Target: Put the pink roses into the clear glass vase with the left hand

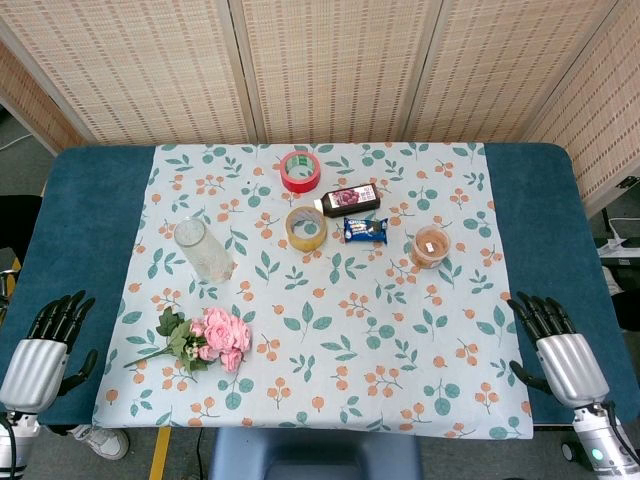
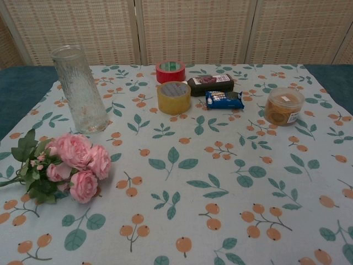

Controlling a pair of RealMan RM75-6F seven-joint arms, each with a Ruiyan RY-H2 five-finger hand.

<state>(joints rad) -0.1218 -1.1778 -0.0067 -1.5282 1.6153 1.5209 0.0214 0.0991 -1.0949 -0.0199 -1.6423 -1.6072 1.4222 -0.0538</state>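
Note:
A bunch of pink roses (image 1: 215, 338) (image 2: 74, 163) with green leaves lies flat on the floral cloth near the front left. The clear glass vase (image 1: 203, 250) (image 2: 80, 90) stands upright and empty behind the roses. My left hand (image 1: 50, 340) is above the table's left edge, well left of the roses, fingers apart and holding nothing. My right hand (image 1: 555, 345) hovers over the right edge, fingers apart, also holding nothing. Neither hand shows in the chest view.
A red tape roll (image 1: 300, 171) (image 2: 170, 71), a yellow tape roll (image 1: 306, 228) (image 2: 174, 97), a dark bottle, a blue cookie packet (image 1: 365, 229) (image 2: 224, 99) and a small plastic tub (image 1: 431, 246) (image 2: 283, 106) sit at the back middle and right.

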